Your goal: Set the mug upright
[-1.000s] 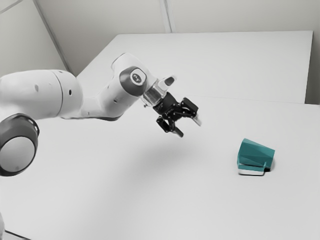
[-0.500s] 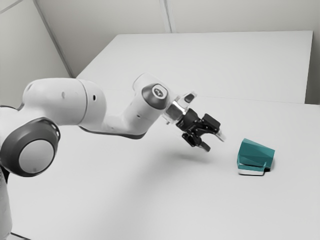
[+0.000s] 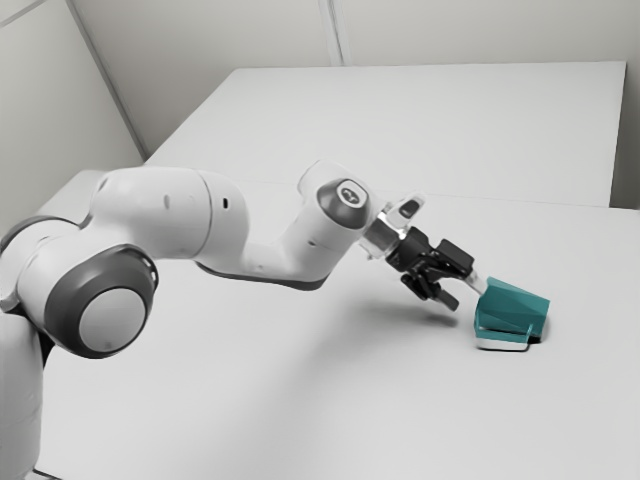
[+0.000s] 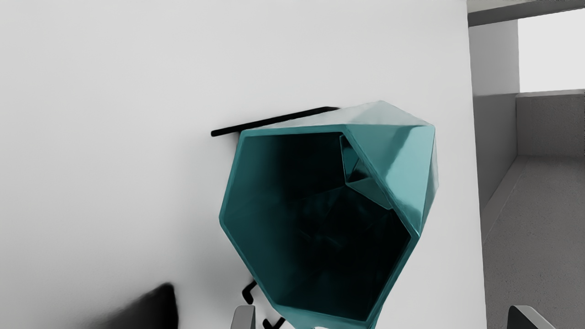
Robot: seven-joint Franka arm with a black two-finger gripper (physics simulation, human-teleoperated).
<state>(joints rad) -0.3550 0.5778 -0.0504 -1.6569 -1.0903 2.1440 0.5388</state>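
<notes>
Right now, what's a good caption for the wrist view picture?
A teal mug lies on its side, mouth toward the open fingers.

The mug (image 4: 320,224) – teal, faceted – opens (dark inside) toward the spread fingers (image 4: 243,318).

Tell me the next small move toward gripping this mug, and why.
I'd probably ease the gripper sideways, toward whichever finger is nearer the mug, before closing. The mug lies on its side, mouth facing the gripper, and the open fingers look off-centre: in the wrist view, one is close to the rim while the other stands well clear.
</notes>
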